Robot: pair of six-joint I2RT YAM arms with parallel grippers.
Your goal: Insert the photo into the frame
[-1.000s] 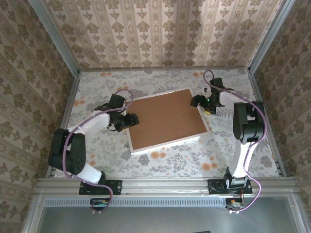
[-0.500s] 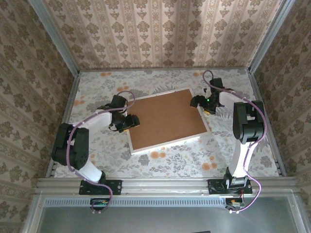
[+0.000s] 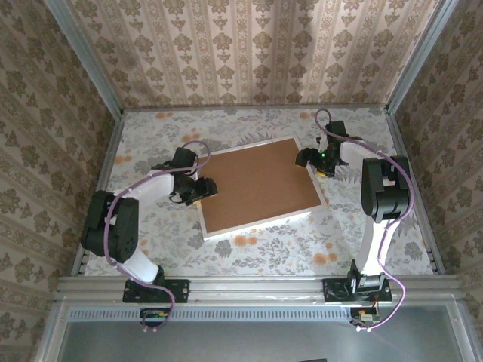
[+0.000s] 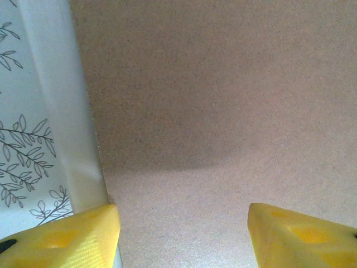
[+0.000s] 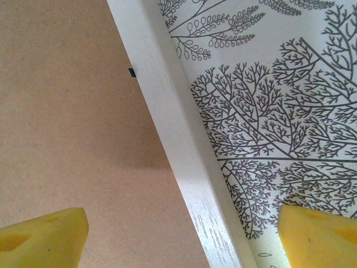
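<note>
Left elbow is more upright now; left claw and right claw gape empty, straddling opposite edges of the face-down frame on the tabletop, probably to square it. Guessing the photo sits under the brown board.

A brown board covers the whole inside of the white frame, hiding whatever lies beneath it. The left pincer overlaps and conceals part of the frame's left rail. In the wrist views, the yellow fingertips of the left pincer and of the right pincer are cut off at the bottom edge. A tiny dark mark beside the rail is too small to identify.
</note>
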